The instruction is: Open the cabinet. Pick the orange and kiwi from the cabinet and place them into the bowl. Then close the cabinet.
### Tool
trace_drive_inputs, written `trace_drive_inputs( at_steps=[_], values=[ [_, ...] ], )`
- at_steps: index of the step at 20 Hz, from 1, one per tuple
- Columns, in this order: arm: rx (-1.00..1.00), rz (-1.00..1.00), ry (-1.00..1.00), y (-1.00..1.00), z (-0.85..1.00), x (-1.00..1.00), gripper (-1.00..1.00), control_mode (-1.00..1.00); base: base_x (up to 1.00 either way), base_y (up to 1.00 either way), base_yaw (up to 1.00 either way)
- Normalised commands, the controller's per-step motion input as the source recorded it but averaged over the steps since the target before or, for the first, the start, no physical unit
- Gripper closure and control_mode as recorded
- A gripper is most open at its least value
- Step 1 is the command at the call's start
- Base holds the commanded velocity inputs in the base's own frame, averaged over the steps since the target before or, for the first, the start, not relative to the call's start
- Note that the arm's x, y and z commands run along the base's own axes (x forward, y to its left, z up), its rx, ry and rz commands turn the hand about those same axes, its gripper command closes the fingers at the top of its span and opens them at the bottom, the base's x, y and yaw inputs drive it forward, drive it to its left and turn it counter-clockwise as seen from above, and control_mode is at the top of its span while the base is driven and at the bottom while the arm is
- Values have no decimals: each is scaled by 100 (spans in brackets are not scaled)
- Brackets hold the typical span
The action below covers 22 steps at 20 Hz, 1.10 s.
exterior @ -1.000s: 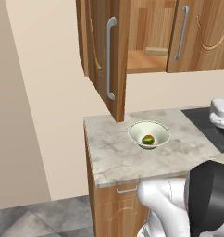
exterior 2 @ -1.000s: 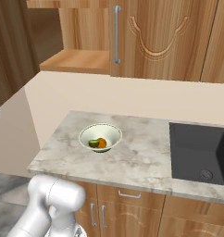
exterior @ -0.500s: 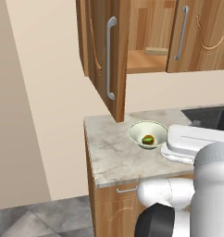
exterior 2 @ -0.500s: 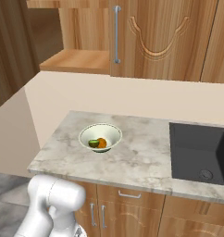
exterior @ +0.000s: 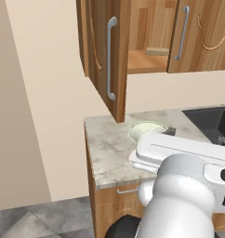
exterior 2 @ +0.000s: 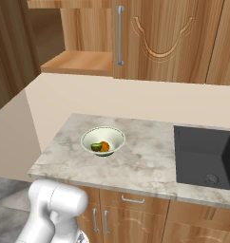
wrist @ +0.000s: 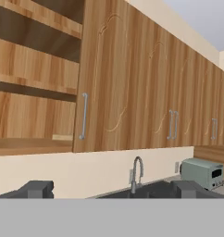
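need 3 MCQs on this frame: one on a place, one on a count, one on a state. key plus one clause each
1. Where is the small round bright orange fruit?
A. in the pale greenish-white flared bowl
B. on the cabinet shelf
C. in the sink

2. How many fruits lie in that bowl?
A. one
B. two
C. three

3. How does the brown wood-grain wall cabinet stand?
A. both doors shut
B. left door swung open
C. doors removed

Key:
1 A: the orange sits inside the bowl on the marble counter.
2 B: the orange and the green kiwi lie side by side.
3 B: the cabinet door juts out, baring the shelf.
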Motion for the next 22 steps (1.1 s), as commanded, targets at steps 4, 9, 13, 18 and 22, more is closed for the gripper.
trace_drive_inputs(
  at_steps=[4,9,13,18,22],
  values=[
    [0,-3,0,43,-28,13,-100,-100,0,0,0],
    [0,-3,-3,42,-11,21,-100,-100,0,0,0],
    [0,-3,-7,34,0,43,-100,-100,0,0,0],
    [0,-5,-1,25,-9,58,-100,-100,0,0,0],
    [0,-5,0,32,-16,52,-100,-100,0,0,0]
  ],
)
